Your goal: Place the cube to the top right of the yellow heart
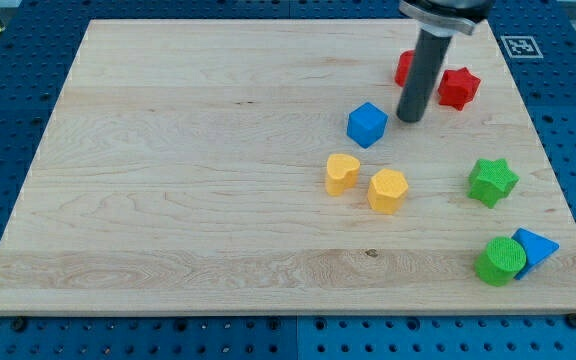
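A blue cube (366, 124) sits on the wooden board (188, 170), up and to the right of the yellow heart (341, 172). My tip (409, 119) rests on the board just right of the cube, a small gap between them. A yellow hexagonal block (387, 190) lies just right of the heart.
A red block (405, 68) is partly hidden behind the rod, and a red star (458, 88) lies right of it. A green star (492, 181) is at the right. A green cylinder (500, 260) and a blue triangular block (535, 246) touch near the bottom right corner.
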Motion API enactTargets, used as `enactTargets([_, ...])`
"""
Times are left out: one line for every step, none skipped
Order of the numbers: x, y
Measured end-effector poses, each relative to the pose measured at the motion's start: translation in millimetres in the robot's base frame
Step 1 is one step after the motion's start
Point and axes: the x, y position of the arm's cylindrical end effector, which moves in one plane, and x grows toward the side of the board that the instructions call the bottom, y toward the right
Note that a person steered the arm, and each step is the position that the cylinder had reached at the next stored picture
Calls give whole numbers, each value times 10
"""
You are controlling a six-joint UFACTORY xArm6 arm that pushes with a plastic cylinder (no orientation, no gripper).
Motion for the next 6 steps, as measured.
enactTargets([-60, -419])
enactTargets([140, -579])
enactTargets([372, -584])
enactTargets([414, -662])
enactTargets([235, -644])
enactTargets([191, -246])
